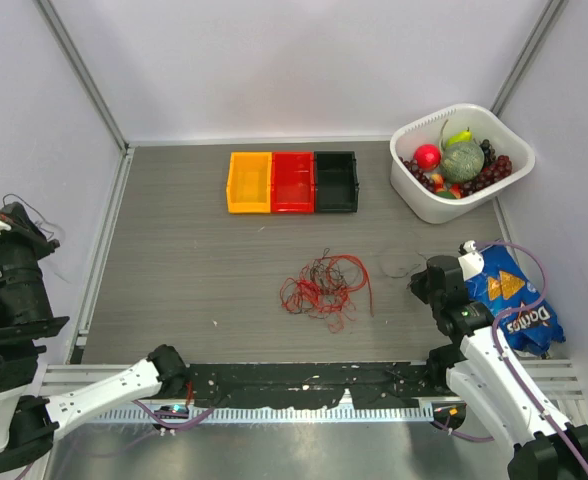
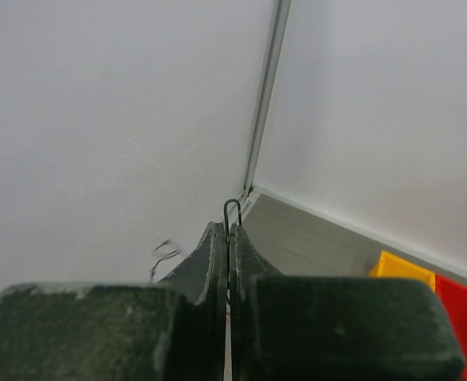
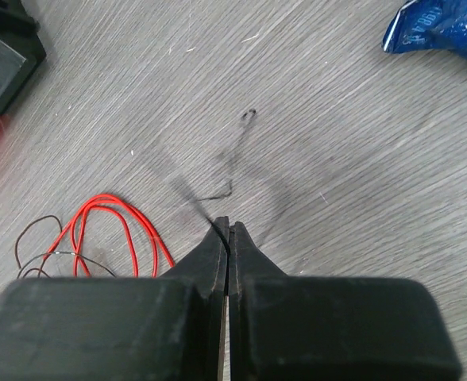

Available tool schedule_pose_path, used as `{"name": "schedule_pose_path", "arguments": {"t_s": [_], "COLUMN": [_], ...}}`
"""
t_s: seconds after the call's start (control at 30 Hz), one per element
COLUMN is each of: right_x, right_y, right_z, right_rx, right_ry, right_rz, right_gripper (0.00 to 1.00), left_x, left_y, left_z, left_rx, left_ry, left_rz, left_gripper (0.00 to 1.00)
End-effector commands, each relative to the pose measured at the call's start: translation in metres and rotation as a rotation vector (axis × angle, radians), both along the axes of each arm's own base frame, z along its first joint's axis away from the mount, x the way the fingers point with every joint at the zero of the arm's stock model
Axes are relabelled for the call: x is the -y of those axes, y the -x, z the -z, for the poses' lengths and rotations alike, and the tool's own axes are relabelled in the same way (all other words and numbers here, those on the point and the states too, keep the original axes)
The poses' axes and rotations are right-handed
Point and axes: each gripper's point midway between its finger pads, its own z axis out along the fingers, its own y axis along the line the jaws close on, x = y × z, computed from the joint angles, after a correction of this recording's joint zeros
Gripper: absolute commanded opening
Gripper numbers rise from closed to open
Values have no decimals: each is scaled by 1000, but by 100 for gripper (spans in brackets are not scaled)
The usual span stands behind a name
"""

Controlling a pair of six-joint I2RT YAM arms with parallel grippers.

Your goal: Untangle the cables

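Note:
A tangle of red and dark cables [image 1: 323, 285] lies in loose loops mid-table. My left gripper [image 2: 227, 228] is raised at the far left by the wall [image 1: 16, 210]. It is shut on a thin black cable, whose small loop [image 2: 232, 208] sticks out past the fingertips. My right gripper [image 3: 229, 224] is low over the table to the right of the tangle [image 1: 423, 284]. It is shut on another thin black cable [image 3: 221, 190] that trails forward across the table. Red cable loops [image 3: 106, 226] lie to its left.
Yellow [image 1: 249, 182], red [image 1: 293, 182] and black [image 1: 336, 181] bins stand in a row at the back. A white basket [image 1: 419, 200] of fruit sits at the back right. A blue chip bag [image 1: 515, 300] lies beside the right arm. White walls enclose the table.

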Motion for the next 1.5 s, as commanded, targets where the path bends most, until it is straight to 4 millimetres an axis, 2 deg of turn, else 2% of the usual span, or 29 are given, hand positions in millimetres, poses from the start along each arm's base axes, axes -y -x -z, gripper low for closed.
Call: {"name": "schedule_pose_path", "arguments": {"t_s": [0.0,0.07,0.13,0.17,0.27,0.33,0.37,0.4,0.43,0.47,0.5,0.53,0.63,0.77,0.9,0.97,1.13,1.2,1.3,1.47], "right_x": [0,-7,-33,-53,-80,-100,-114,-120,-130,-129,-131,-120,-128,-140,-151,-163,-224,-244,-264,-273], "right_y": [-14,-19,-24,-21,-16,-8,-4,2,6,11,13,11,17,19,14,16,33,39,45,50], "right_z": [-24,-29,-40,-43,-53,-57,-59,-53,-60,-55,-59,-56,-72,-93,-93,-96,-113,-112,-104,-88], "right_rx": [64,58,90,100,117,89,78,35,39,3,6,-19,15,80,71,85,211,221,197,164], "right_ry": [29,51,40,4,-10,-14,-18,-16,4,32,78,136,160,180,234,237,155,111,82,62], "right_rz": [-38,-107,-286,-414,-579,-672,-731,-764,-800,-802,-801,-750,-753,-768,-791,-826,-1008,-1056,-1093,-1097], "right_gripper": [0,0,1,3,15,24,35,42,56,61,65,66,70,71,71,70,70,70,70,70], "left_x": [7,23,52,71,118,147,157,167,176,185,194,201,221,245,259,260,255,260,264,255], "left_y": [0,-3,-9,-14,-26,-34,-36,-39,-41,-43,-45,-47,-50,-52,-57,-56,-58,-59,-67,-83], "left_z": [-6,-12,-13,-12,-4,6,10,14,20,25,33,41,65,105,178,214,295,320,344,390], "left_rx": [53,102,114,107,62,33,27,17,9,2,-19,-39,-104,-194,-340,-410,-522,-555,-617,-777], "left_ry": [81,158,209,226,240,248,254,260,264,272,279,285,317,366,386,393,437,445,420,412], "left_rz": [98,226,364,431,582,658,687,709,734,756,775,791,829,871,834,800,678,663,616,510], "left_gripper": [0,0,0,0,0,0,0,0,0,0,0,0,0,0,0,0,0,0,0,0]}}
